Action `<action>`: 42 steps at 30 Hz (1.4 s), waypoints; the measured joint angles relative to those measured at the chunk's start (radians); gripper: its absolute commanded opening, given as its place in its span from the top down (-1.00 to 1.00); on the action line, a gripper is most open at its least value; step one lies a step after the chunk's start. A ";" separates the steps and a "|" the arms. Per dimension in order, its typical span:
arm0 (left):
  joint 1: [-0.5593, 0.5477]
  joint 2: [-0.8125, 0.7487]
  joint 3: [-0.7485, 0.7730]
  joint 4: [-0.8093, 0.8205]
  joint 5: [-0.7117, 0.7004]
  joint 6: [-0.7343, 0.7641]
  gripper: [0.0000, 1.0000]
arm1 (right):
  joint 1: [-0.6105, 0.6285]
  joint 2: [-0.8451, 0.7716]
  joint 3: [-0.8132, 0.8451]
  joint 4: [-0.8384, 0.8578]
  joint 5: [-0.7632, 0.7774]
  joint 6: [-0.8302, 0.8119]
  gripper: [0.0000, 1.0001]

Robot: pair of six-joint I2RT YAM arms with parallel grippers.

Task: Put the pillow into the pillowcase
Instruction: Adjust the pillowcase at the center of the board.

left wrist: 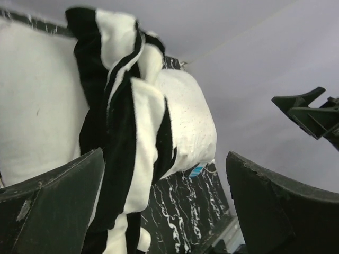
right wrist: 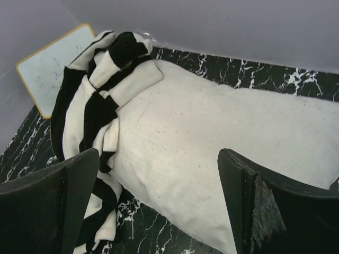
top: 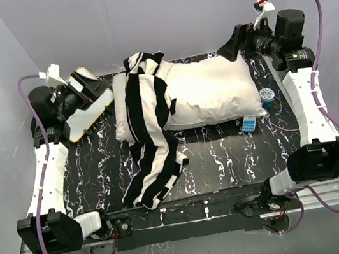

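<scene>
Stripes nearest you: the pillowcase (top: 152,142) trails from the bench's (top: 226,157) front edge up over the left end of the pillow (top: 215,91) and lies bunched on top of it. That pillow lies crosswise on the far half. Farther back, your left fingers (left wrist: 53,206) stand wide apart by the whiteboard (top: 85,122). Your right fingers (right wrist: 47,206) are equally spread at the far right, and both pairs hold nothing.
</scene>
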 measured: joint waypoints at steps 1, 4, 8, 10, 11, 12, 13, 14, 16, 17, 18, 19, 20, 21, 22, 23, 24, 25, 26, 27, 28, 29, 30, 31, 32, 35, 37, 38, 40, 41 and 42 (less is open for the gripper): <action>0.004 0.003 -0.042 0.031 0.004 -0.029 -0.94 | 0.004 -0.005 -0.016 0.000 0.006 0.003 -0.97; 0.014 0.026 -0.134 0.053 0.016 -0.074 -0.94 | 0.009 -0.023 -0.064 -0.002 0.026 0.010 -0.97; -0.056 0.060 -0.090 -0.077 -0.115 0.029 -0.94 | 0.006 -0.062 -0.128 -0.006 0.047 0.015 -0.97; -0.124 0.090 -0.010 -0.156 -0.196 0.100 -0.94 | 0.005 -0.076 -0.145 -0.005 0.052 0.014 -0.97; -0.153 0.102 0.028 -0.183 -0.231 0.135 -0.94 | 0.004 -0.082 -0.153 -0.003 0.053 0.014 -0.97; -0.181 0.105 0.054 -0.202 -0.266 0.170 -0.94 | 0.002 -0.087 -0.160 -0.003 0.053 0.012 -0.97; -0.207 0.101 0.066 -0.210 -0.300 0.202 -0.94 | -0.002 -0.093 -0.168 0.000 0.053 0.009 -0.97; -0.229 0.089 0.065 -0.213 -0.339 0.232 -0.94 | -0.005 -0.098 -0.174 -0.001 0.053 0.005 -0.97; -0.257 0.056 0.037 -0.214 -0.410 0.282 -0.94 | -0.014 -0.110 -0.191 0.000 0.053 -0.013 -0.97; -0.261 0.037 0.017 -0.218 -0.435 0.301 -0.94 | -0.018 -0.117 -0.199 0.001 0.051 -0.022 -0.97; -0.260 0.023 0.002 -0.226 -0.450 0.313 -0.94 | -0.022 -0.123 -0.206 0.000 0.045 -0.035 -0.97; -0.254 0.011 -0.012 -0.235 -0.463 0.325 -0.94 | -0.026 -0.131 -0.216 0.002 0.029 -0.051 -0.97; -0.248 0.005 -0.021 -0.247 -0.469 0.335 -0.94 | -0.029 -0.140 -0.227 0.001 0.006 -0.074 -0.97; -0.241 0.003 -0.023 -0.260 -0.473 0.344 -0.94 | -0.033 -0.149 -0.240 0.002 -0.024 -0.100 -0.97; -0.238 0.005 -0.023 -0.267 -0.472 0.346 -0.94 | -0.035 -0.159 -0.257 0.002 -0.062 -0.127 -0.97; -0.232 0.005 -0.023 -0.274 -0.467 0.343 -0.94 | -0.037 -0.168 -0.272 0.002 -0.100 -0.153 -0.97; -0.227 0.005 -0.023 -0.276 -0.456 0.329 -0.94 | -0.039 -0.176 -0.288 0.002 -0.140 -0.178 -0.97; -0.224 0.005 -0.023 -0.272 -0.436 0.309 -0.94 | -0.039 -0.184 -0.304 0.004 -0.178 -0.199 -0.97; -0.222 0.002 -0.026 -0.256 -0.410 0.282 -0.94 | -0.039 -0.192 -0.322 0.008 -0.214 -0.214 -0.97; -0.221 -0.006 -0.041 -0.222 -0.383 0.252 -0.94 | -0.040 -0.199 -0.341 0.015 -0.245 -0.223 -0.97; -0.220 -0.023 -0.069 -0.181 -0.364 0.223 -0.94 | -0.043 -0.205 -0.362 0.029 -0.273 -0.223 -0.97; -0.220 -0.054 -0.119 -0.126 -0.348 0.194 -0.94 | -0.050 -0.212 -0.385 0.049 -0.297 -0.218 -0.97; -0.220 -0.093 -0.177 -0.078 -0.342 0.168 -0.94 | -0.060 -0.217 -0.410 0.071 -0.321 -0.209 -0.97; -0.220 -0.140 -0.238 -0.040 -0.343 0.144 -0.94 | -0.070 -0.222 -0.431 0.090 -0.340 -0.198 -0.97; -0.220 -0.182 -0.287 -0.021 -0.348 0.133 -0.94 | -0.083 -0.225 -0.454 0.113 -0.360 -0.185 -0.97; -0.220 -0.238 -0.306 -0.053 -0.371 0.151 -0.94 | -0.109 -0.230 -0.501 0.160 -0.405 -0.150 -0.97; -0.220 -0.205 -0.205 -0.146 -0.395 0.194 -0.94 | -0.119 -0.230 -0.507 0.184 -0.415 -0.125 -0.96; -0.220 -0.172 -0.139 -0.185 -0.401 0.218 -0.95 | -0.124 -0.231 -0.507 0.200 -0.410 -0.111 -0.96; -0.220 -0.115 -0.038 -0.229 -0.408 0.254 -0.94 | -0.134 -0.232 -0.507 0.227 -0.392 -0.079 -0.96; -0.220 -0.097 -0.014 -0.231 -0.405 0.269 -0.94 | -0.145 -0.232 -0.507 0.237 -0.388 -0.069 -0.97; -0.220 -0.092 -0.013 -0.226 -0.395 0.282 -0.95 | -0.160 -0.232 -0.507 0.244 -0.389 -0.067 -0.97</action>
